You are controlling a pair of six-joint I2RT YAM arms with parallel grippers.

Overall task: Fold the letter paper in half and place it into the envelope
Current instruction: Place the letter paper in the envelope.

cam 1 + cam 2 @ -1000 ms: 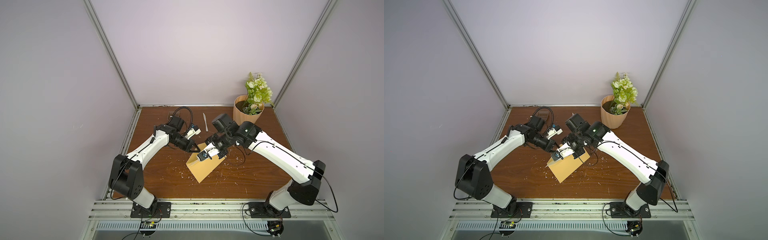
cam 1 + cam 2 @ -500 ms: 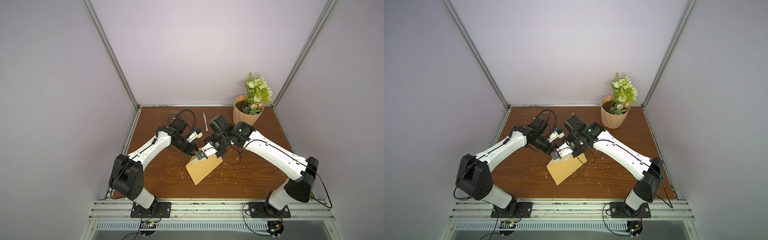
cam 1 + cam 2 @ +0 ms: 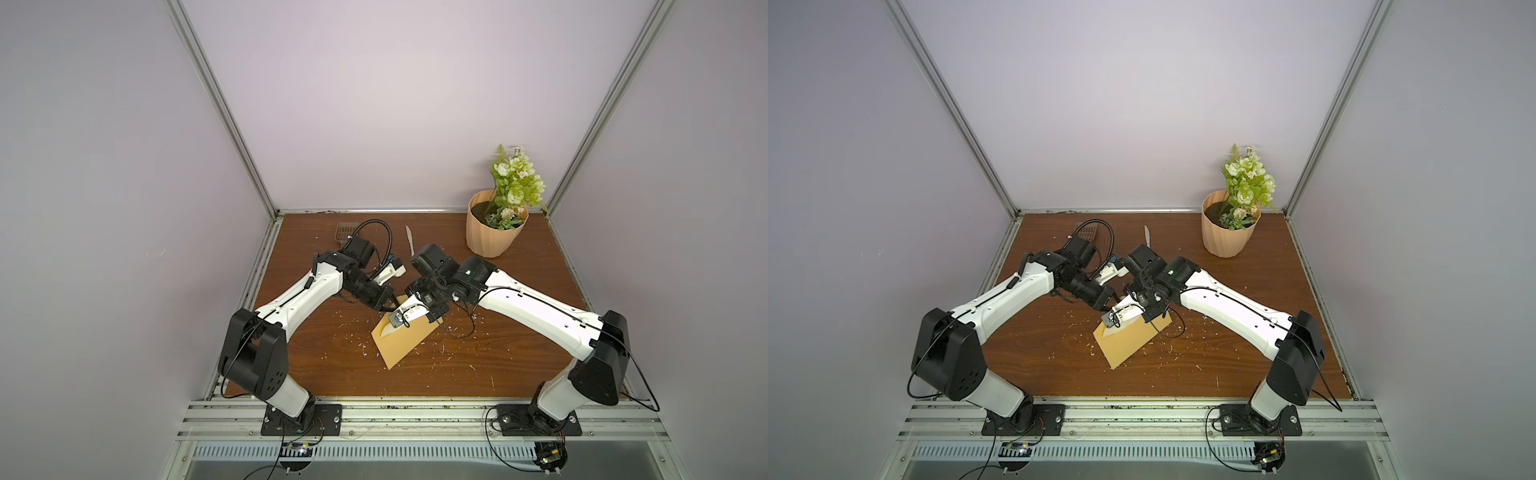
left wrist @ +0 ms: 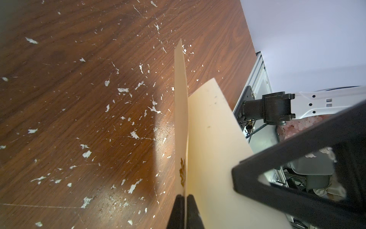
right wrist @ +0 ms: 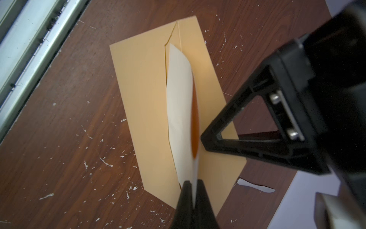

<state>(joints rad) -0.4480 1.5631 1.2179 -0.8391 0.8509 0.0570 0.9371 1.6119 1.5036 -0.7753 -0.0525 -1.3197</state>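
The right gripper is pinched tight on the thin, pale cream letter paper (image 5: 180, 99) and holds it standing on edge. Its lower edge meets the mouth of the flat mustard-tan kraft envelope (image 5: 142, 89), which the left gripper holds flap-open above the scuffed brown wooden table (image 5: 59, 138).
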